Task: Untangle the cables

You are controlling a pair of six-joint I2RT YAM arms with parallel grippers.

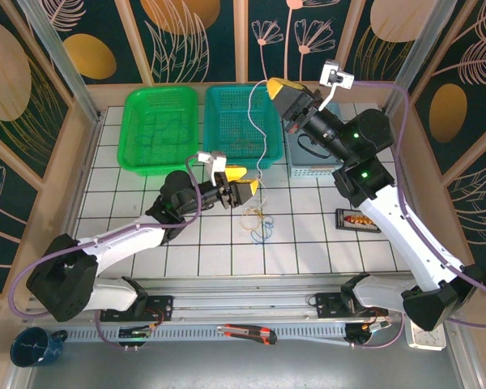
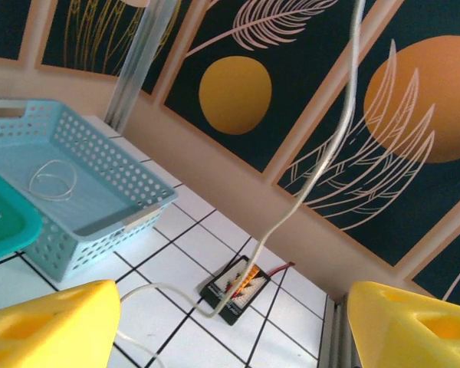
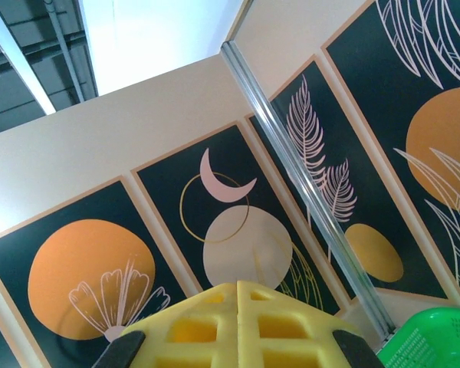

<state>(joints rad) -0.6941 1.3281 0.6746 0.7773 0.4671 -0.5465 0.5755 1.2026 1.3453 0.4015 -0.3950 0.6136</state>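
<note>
Right claw (image 1: 279,89), upper centre of the overhead view, is sitting closed on a white cable (image 2: 351,84). The strand is hanging down across the teal basket (image 1: 243,121) to the tangle of blue and tan cables (image 1: 257,220) lying mid-frame on the bench (image 1: 308,243). Left claw (image 1: 247,193) is standing wide just left of the tangle, with the white cable passing between its fingers (image 2: 50,326).

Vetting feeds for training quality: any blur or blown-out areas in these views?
Top external: even light, sharp, no obvious glare. Left wrist: left claw soft up close, white cable and basket crisp. Right wrist: ceiling opening blown out white; right claw slightly soft.
</note>
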